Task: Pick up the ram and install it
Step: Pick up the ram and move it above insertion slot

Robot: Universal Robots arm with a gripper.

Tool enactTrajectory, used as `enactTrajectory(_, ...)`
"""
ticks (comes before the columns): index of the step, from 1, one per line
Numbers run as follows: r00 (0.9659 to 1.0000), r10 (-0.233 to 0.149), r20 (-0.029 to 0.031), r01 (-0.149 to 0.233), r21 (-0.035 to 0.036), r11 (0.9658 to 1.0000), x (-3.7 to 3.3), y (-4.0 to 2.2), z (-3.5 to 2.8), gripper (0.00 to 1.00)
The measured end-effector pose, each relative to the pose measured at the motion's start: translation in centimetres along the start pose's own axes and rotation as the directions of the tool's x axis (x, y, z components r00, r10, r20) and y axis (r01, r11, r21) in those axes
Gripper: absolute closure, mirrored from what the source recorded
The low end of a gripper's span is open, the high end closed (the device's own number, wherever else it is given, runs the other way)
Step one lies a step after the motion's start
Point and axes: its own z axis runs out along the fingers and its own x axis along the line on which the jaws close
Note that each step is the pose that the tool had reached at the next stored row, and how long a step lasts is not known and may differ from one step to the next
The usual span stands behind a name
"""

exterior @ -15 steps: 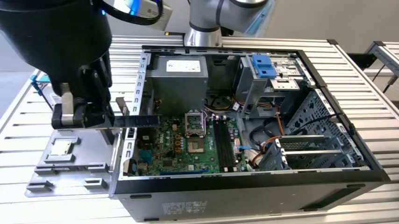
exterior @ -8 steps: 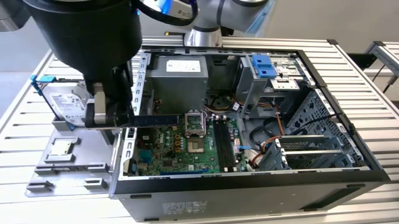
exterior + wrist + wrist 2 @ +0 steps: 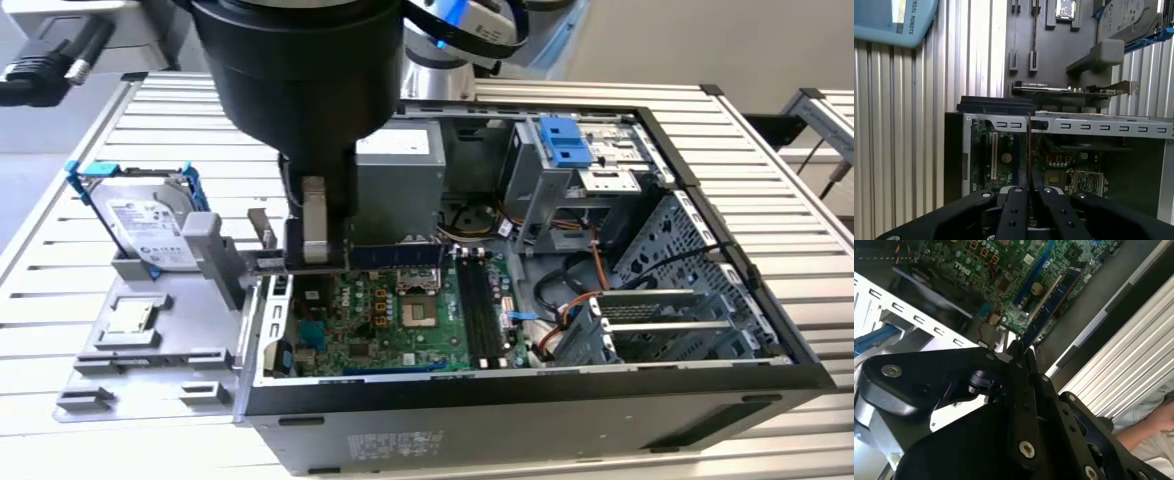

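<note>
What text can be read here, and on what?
hard drive label: too small to read.
power supply label: too small to read.
case sticker: too small to read.
motherboard: white lettering, "DELL".
light blue housing: dark lettering, cut off at the edge.
the ram, held in the pincer: no print visible.

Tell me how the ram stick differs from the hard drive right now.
The ram stick is a thin dark blue-green strip; the hard drive is a broad silver block edged in blue. The ram stick is clamped in the gripper over the open case; the hard drive sits on a grey stand outside it. Neither is installed.
</note>
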Motion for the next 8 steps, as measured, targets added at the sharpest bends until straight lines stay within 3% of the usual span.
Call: enactTrajectory(8, 1.0, 0.0, 0.0, 0.0, -0.0012, 1.0, 0.09, -3.9, -0.06, 1.0)
